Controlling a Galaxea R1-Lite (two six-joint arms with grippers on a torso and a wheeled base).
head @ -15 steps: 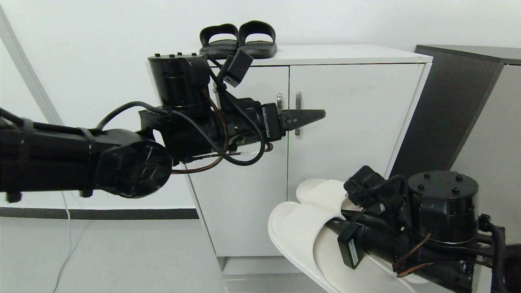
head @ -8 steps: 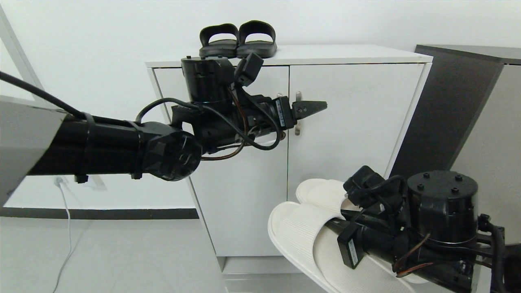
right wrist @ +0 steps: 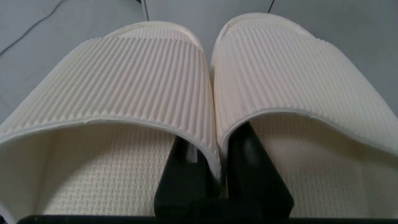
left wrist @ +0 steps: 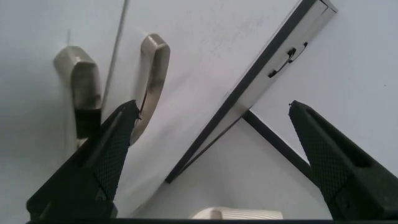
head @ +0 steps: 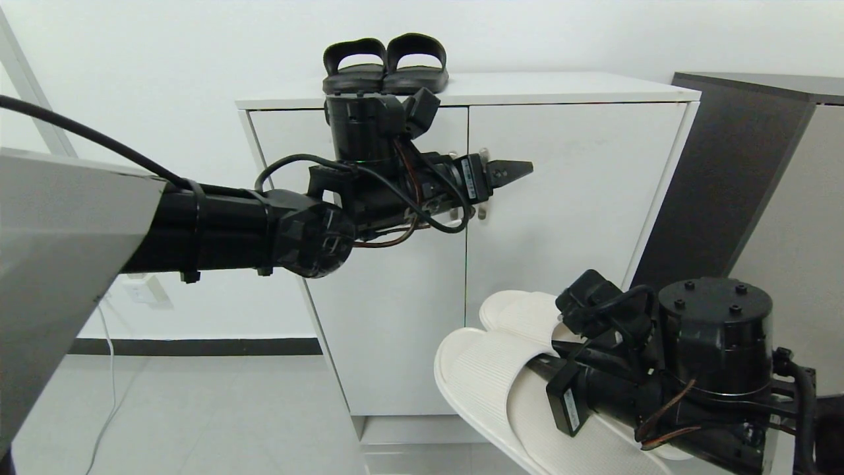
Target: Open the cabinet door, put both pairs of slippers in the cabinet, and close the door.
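We should centre our released left tool [head: 513, 171] on the door handle [left wrist: 153, 73] before clenching, while the right tool [right wrist: 214, 177] grasps the white slippers [head: 494, 373].

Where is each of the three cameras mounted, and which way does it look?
Head view: on the robot's head, facing forward and down at the white cabinet; both arms show, left gripper by the door handles, white slippers on the right arm.
Left wrist view: on the left wrist, looking along its open fingers at the handles.
Right wrist view: on the right wrist, looking along the right gripper into the white slippers.
Shared: handles, head and left wrist views; white slippers, head and right wrist views.
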